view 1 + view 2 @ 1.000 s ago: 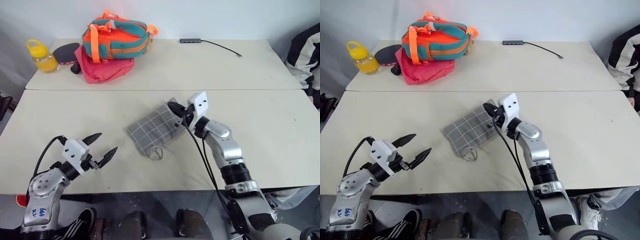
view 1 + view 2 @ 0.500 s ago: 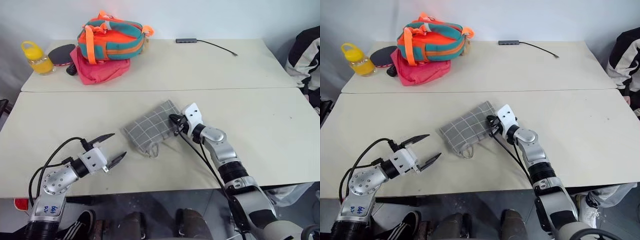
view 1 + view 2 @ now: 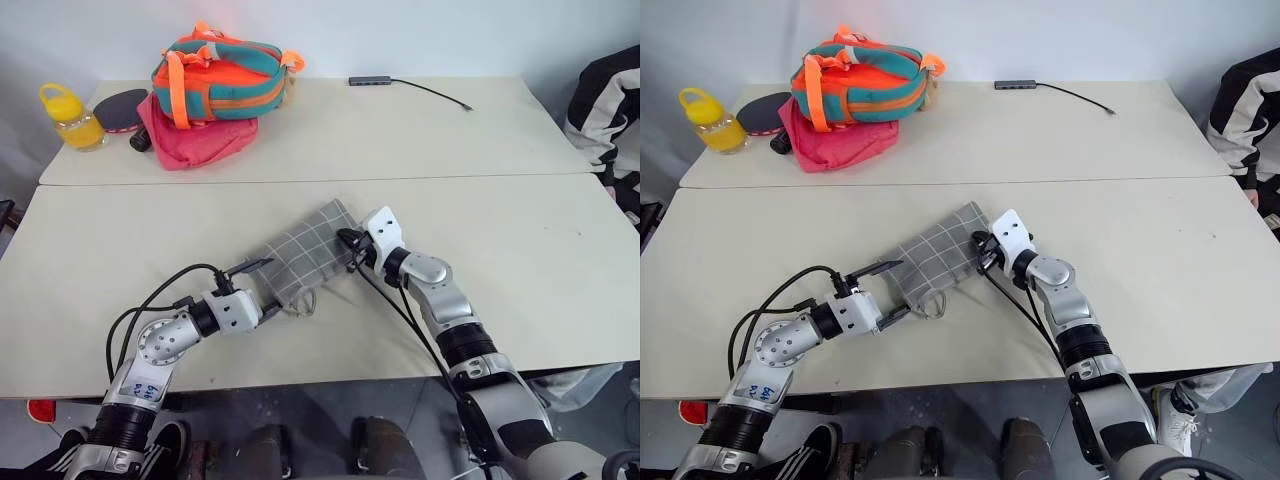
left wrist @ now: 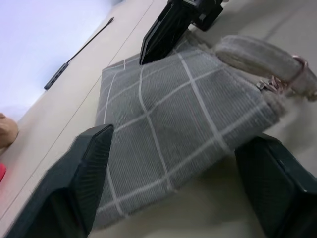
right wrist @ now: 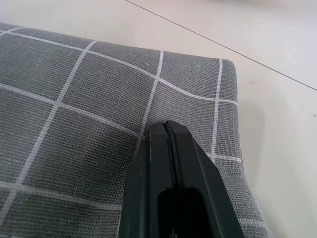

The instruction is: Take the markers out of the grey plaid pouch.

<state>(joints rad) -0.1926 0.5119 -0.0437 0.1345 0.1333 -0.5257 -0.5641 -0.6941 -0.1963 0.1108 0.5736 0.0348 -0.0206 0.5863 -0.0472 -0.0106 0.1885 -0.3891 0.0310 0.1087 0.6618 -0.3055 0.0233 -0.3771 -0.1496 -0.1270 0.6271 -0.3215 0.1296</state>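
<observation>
2 pincers (image 3: 252, 283) (image 3: 346, 243) at pouch (image 3: 305, 258): left wide, right closed

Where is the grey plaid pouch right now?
The pouch lies mid-front on the near table, between the open left end effector and the shut right end effector pressing its far end.

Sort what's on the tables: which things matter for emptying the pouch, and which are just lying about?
In play:
grey plaid pouch
left pincer, open around the pouch's near end
right pincer, shut, on the pouch's far end

Lying about:
orange-teal bag
pink-red cloth pouch
yellow bottle
USB hub
</observation>
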